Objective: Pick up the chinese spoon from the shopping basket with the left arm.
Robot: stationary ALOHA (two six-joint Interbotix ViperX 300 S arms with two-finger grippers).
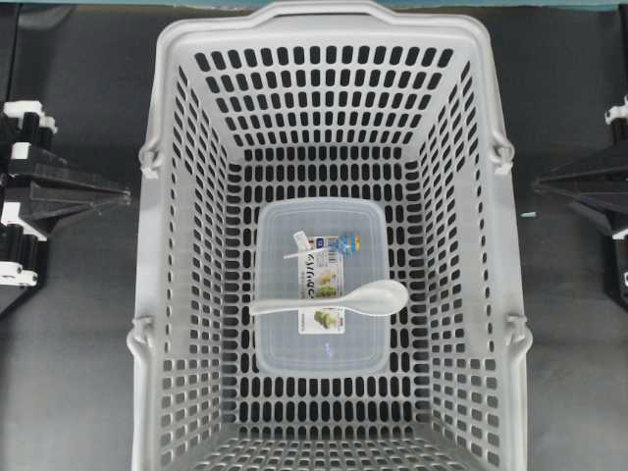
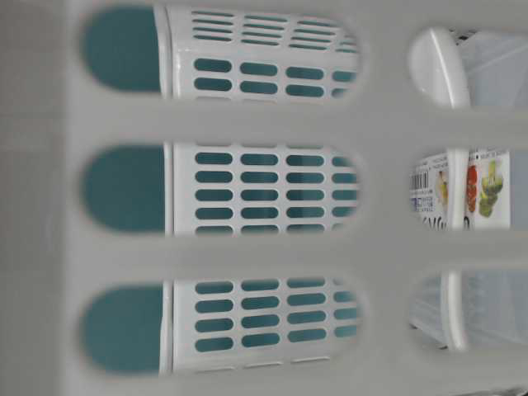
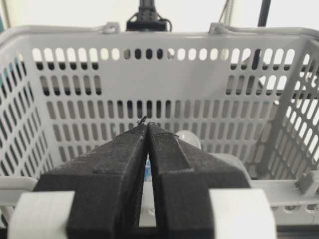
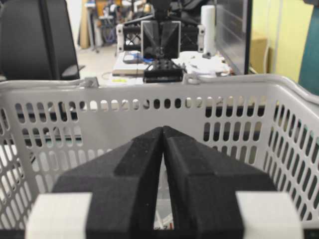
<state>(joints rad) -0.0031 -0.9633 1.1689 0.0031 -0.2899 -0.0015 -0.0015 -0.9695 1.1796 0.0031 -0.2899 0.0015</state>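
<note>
The white chinese spoon (image 1: 334,300) lies across the lid of a clear labelled container, bowl to the right, handle to the left, on the floor of the grey shopping basket (image 1: 149,294). In the left wrist view its bowl (image 3: 188,138) peeks out behind my right finger. It also shows through the wall slots in the table-level view (image 2: 436,70). My left gripper (image 1: 125,196) (image 3: 147,124) is shut and empty, outside the basket's left wall. My right gripper (image 1: 538,183) (image 4: 163,128) is shut and empty, outside the right wall.
The clear rectangular container (image 1: 285,343) with a printed label sits flat in the middle of the basket floor under the spoon. The basket's high slotted walls (image 3: 149,84) and rim (image 4: 149,84) stand between both grippers and the spoon. Dark tabletop (image 1: 69,373) surrounds the basket.
</note>
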